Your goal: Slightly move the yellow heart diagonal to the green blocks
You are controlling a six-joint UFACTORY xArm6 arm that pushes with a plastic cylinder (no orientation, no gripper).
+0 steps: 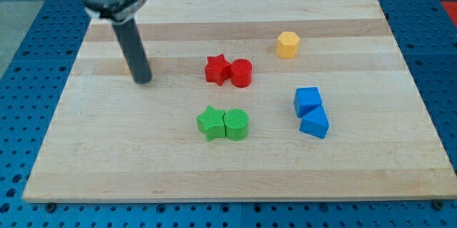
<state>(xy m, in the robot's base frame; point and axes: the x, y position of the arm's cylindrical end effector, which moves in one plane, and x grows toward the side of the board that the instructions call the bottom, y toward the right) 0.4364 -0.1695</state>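
Camera view: no pincer, my tip [143, 80] sits on the desk [86, 156] at left, hiding something orange-yellow, maybe the yellow heart [126, 62]; pushing blind risks overshooting toward green star [211, 123] and green cylinder [236, 124].

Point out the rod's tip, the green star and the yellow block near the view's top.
my tip [143, 81]: camera view, the rod's very end.
green star [210, 122]: camera view, top face.
yellow hexagonal block [288, 42]: camera view, top face.
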